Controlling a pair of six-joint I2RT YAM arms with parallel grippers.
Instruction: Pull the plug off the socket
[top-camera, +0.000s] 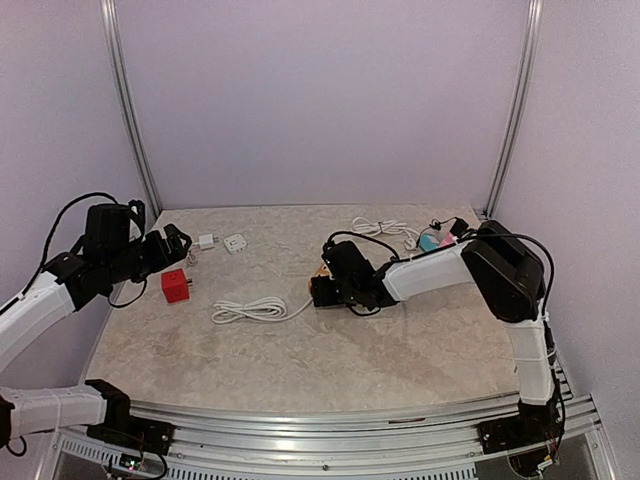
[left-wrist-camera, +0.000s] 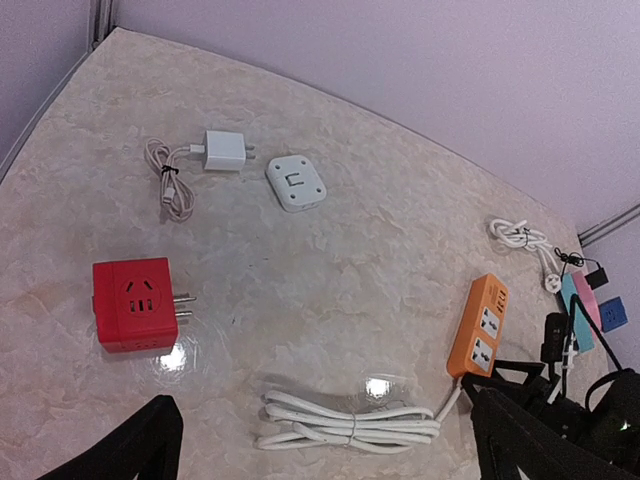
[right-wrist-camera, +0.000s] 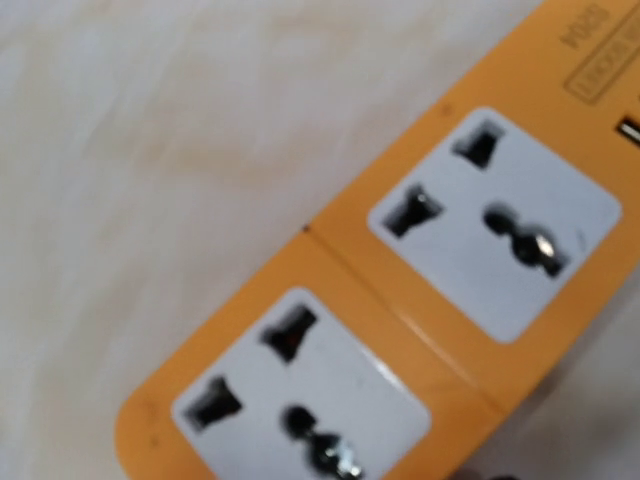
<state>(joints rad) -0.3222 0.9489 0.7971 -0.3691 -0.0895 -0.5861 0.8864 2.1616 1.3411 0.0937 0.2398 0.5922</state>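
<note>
The orange socket strip (right-wrist-camera: 400, 300) fills the right wrist view; both of its white sockets are empty. In the left wrist view it (left-wrist-camera: 480, 325) lies right of centre, its white cord coiled in a bundle (left-wrist-camera: 350, 425). A red cube plug (left-wrist-camera: 135, 305) with bare prongs lies on its own at the left, also seen in the top view (top-camera: 175, 286). My right gripper (top-camera: 328, 285) is low over the strip's near end and covers most of it; its fingers do not show. My left gripper (left-wrist-camera: 330, 460) is open and empty above the table, near the red plug.
A white charger with a tied cable (left-wrist-camera: 225, 150) and a white square adapter (left-wrist-camera: 296, 182) lie at the back left. A white cable (top-camera: 380, 228), a teal block (top-camera: 428, 241) and a pink block (top-camera: 447, 238) sit at the back right. Walls enclose the table.
</note>
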